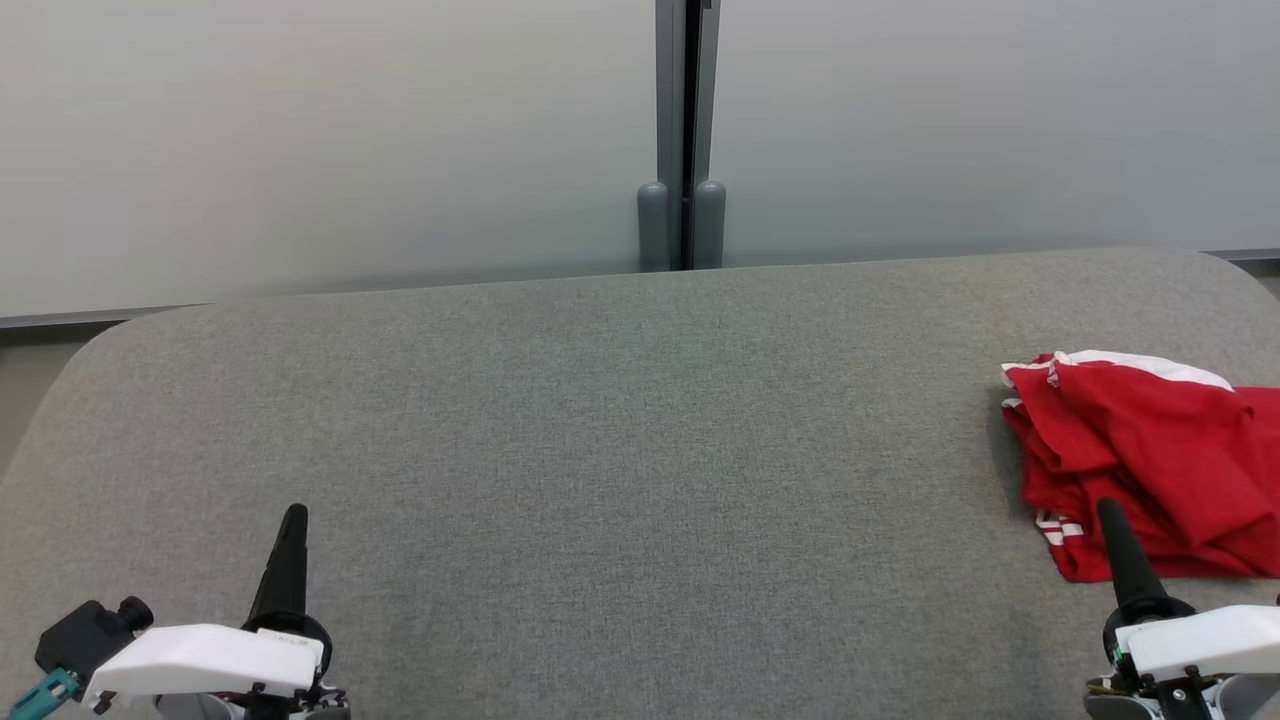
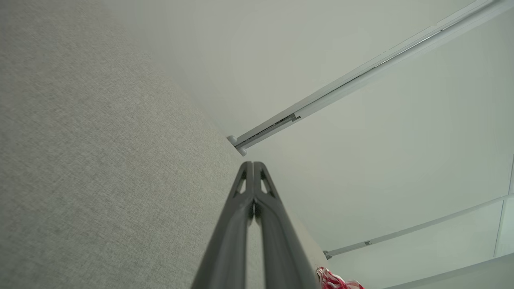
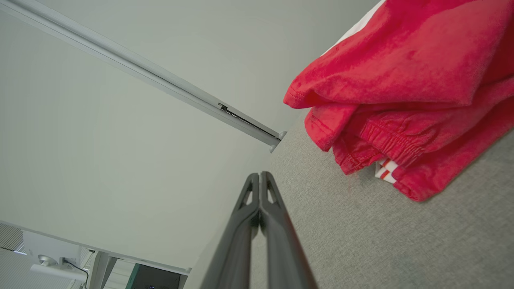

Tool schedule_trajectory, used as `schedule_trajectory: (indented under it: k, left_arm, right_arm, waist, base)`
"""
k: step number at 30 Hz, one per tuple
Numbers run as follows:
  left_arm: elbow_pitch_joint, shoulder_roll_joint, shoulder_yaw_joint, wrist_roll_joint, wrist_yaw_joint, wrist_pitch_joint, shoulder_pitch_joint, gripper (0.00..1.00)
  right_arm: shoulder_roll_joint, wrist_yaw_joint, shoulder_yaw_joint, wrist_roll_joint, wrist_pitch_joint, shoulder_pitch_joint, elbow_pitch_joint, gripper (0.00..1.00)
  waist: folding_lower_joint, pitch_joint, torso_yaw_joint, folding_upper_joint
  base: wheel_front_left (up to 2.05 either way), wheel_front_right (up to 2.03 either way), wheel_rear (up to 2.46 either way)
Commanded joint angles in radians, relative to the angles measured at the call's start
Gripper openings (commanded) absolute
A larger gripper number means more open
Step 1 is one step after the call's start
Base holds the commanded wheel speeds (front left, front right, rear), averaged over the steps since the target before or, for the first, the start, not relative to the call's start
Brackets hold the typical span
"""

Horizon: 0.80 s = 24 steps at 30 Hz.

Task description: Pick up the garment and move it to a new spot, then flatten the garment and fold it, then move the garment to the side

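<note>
Looking down, found the red garment [image 1: 1150, 460] in loose layers at three o'clock on the table [image 1: 600, 400], its far side out of frame. Matched equally a heap awaiting pickup or a rough fold already set aside. Found left gripper [image 1: 295, 515] and right gripper [image 1: 1108, 508] pinched shut, empty. Saw bare table from nine through one, far edge at twelve.

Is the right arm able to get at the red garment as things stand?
Probably yes: the right gripper sits right beside the garment, nothing between them, though its jaws are shut.
</note>
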Motion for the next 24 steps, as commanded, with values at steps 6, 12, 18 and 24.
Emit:
schedule_trajectory:
  k: [6,12,18,24]
  left_arm:
    - [0.007,-0.009,0.033,-0.065,-0.023,0.021,-0.042,0.00]
    - [0.018,-0.021,0.051,-0.109,-0.036,0.036,-0.049,0.00]
    - [0.028,-0.031,0.069,-0.150,-0.050,0.051,-0.061,0.00]
    - [0.038,-0.041,0.086,-0.191,-0.061,0.066,-0.068,0.00]
  right_arm:
    - [0.002,0.000,-0.017,0.073,0.019,-0.034,0.004,0.00]
    - [0.008,0.000,-0.025,0.123,0.032,-0.044,0.014,0.00]
    - [0.015,0.000,-0.032,0.169,0.043,-0.051,0.023,0.00]
    - [0.021,0.000,-0.040,0.213,0.054,-0.060,0.031,0.00]
  waist:
    - [0.0000,0.003,0.001,0.0000]
    - [0.0000,0.006,0.002,0.0000]
    - [0.0000,0.008,0.002,0.0000]
    - [0.0000,0.011,0.003,0.0000]
  base:
    - [0.00,0.00,0.00]
    - [0.00,0.00,0.00]
    - [0.00,0.00,0.00]
    - [0.00,0.00,0.00]
